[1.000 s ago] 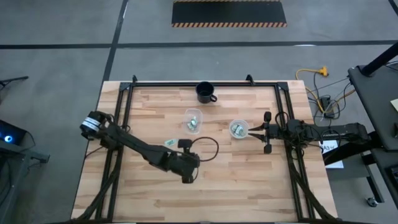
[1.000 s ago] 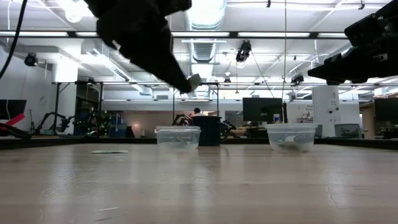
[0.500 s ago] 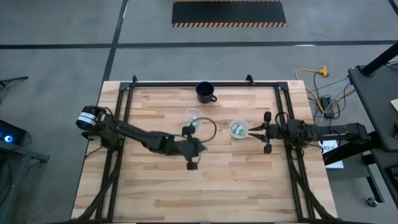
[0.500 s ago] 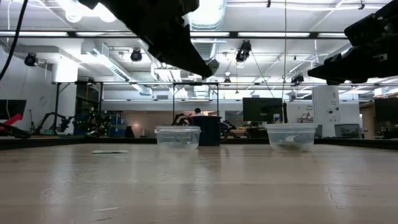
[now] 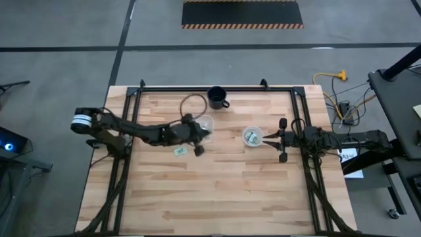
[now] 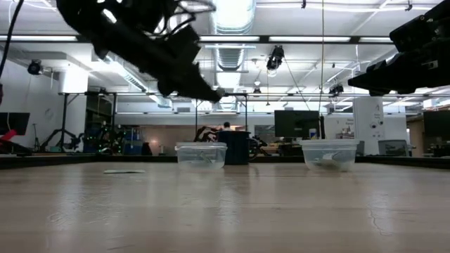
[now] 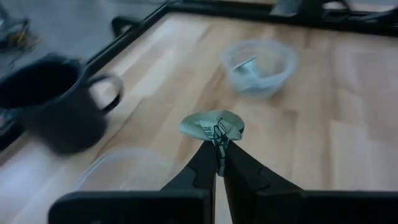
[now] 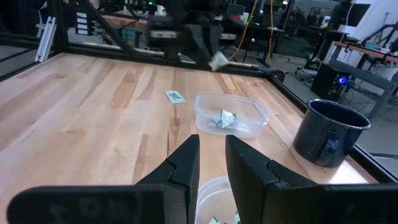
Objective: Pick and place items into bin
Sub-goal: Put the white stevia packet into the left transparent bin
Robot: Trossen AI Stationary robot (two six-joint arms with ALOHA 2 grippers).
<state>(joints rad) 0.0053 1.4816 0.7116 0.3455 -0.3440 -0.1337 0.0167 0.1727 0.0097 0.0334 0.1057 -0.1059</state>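
Swinging back from mid-surface, left tool (image 7: pixel 219 147) carries a crumpled pale-green packet (image 7: pixel 212 126), pinched tight, over the clear plastic cup (image 5: pixel 204 124); release comes next (right tool (image 8: pixel 211 163) waits, narrowly parted).

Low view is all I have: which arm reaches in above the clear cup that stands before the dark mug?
Observer: The left arm; the high view shows it crossing from the table's left side.
Operator: Anything in its gripper?
Observer: Yes. In its wrist view the left gripper is shut on a crumpled pale green packet.
Operator: Any packets outside the cups?
Observer: One loose packet lies flat on the wood beside that arm.
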